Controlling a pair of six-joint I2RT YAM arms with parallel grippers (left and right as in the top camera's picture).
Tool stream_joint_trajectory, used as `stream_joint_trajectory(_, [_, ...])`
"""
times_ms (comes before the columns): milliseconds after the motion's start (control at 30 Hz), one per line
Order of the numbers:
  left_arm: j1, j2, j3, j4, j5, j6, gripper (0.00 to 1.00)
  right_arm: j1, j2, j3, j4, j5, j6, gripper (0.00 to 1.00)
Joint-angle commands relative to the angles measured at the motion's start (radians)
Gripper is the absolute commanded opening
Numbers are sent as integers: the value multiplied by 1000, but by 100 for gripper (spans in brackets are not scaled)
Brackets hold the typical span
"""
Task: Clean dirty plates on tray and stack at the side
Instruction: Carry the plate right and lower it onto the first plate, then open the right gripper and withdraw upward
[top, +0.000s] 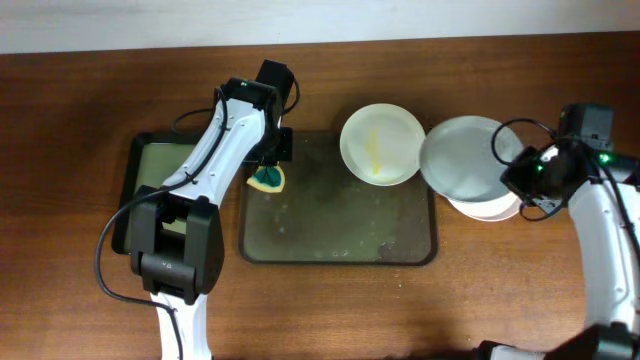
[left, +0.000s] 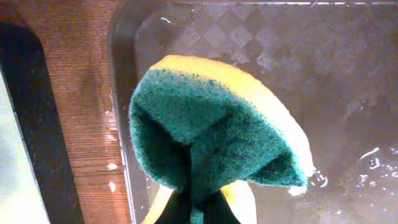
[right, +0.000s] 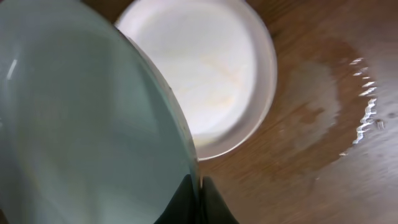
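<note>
left pincer: closed on the sponge. the sponge is folded, green face outward, yellow foam behind. directly beneath it is a corner of the tray, with the tray rim just to one side of my fingers. the tray floor is wet. i cannot tell whether the sponge touches it. beyond that rim, past a strip of table, lies the small tray.

right pincer: clamped on the rim of the held plate, which is tilted. below and just ahead of my fingers the lower plate rests on the table, off the tray. the table beside it is wet. the smeared plate, with a yellow streak inside, sits at the tray corner nearest this pincer, just beside the held plate.
</note>
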Motion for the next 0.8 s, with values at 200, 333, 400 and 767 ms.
stream_joint_trajectory(200, [-1, 6, 17, 10, 0, 16, 0, -59, 276, 17, 117, 169, -47, 20])
stream_joint_trajectory(333, [-1, 6, 17, 10, 0, 16, 0, -56, 278, 91, 81, 19, -116, 39])
stream_joint_trajectory(400, [-1, 6, 17, 10, 0, 16, 0, -50, 270, 204, -7, -22, -117, 40])
stream_joint_trajectory(767, [-1, 6, 17, 9, 0, 16, 0, 264, 350, 312, -41, -118, -67, 39])
